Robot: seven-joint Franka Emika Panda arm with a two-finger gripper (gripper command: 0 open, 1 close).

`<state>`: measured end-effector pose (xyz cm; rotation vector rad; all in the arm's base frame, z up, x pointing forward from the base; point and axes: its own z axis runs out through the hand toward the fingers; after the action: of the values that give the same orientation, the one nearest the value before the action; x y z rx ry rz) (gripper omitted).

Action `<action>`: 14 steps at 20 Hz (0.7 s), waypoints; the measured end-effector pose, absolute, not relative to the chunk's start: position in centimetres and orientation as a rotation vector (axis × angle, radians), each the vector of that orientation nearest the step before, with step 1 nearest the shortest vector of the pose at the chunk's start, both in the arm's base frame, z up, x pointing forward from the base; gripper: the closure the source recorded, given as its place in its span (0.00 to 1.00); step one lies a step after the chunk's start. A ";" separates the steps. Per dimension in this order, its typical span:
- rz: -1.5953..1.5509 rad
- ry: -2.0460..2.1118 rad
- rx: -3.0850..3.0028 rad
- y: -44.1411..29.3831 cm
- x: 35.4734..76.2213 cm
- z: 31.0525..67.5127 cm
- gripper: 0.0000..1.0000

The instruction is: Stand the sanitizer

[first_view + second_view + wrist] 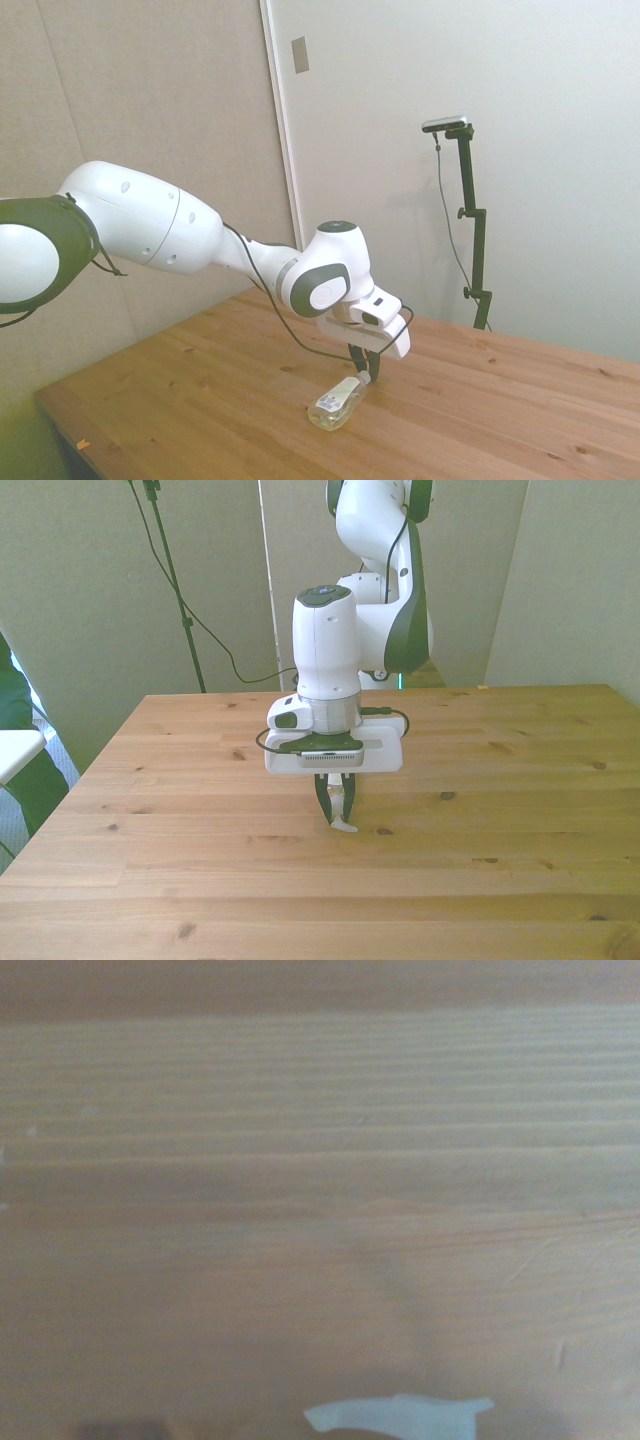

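We grip the sanitizer bottle (337, 405) by its pump top.
Our gripper (337, 802) fingers clamp the white nozzle (398, 1415); the bottle body lies tilted on the wooden table (200, 400).
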<state>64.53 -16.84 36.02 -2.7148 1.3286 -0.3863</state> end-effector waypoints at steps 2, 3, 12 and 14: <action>-0.510 1.379 -2.650 -16.3 64.5 37.7 1.00; -0.573 1.401 -2.614 -15.8 64.2 38.7 1.00; -0.985 1.525 -2.336 -9.1 62.4 44.0 1.00; -1.058 1.546 -2.282 -8.6 62.5 44.2 1.00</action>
<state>62.50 -8.56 44.18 -2.2821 1.5460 -1.0581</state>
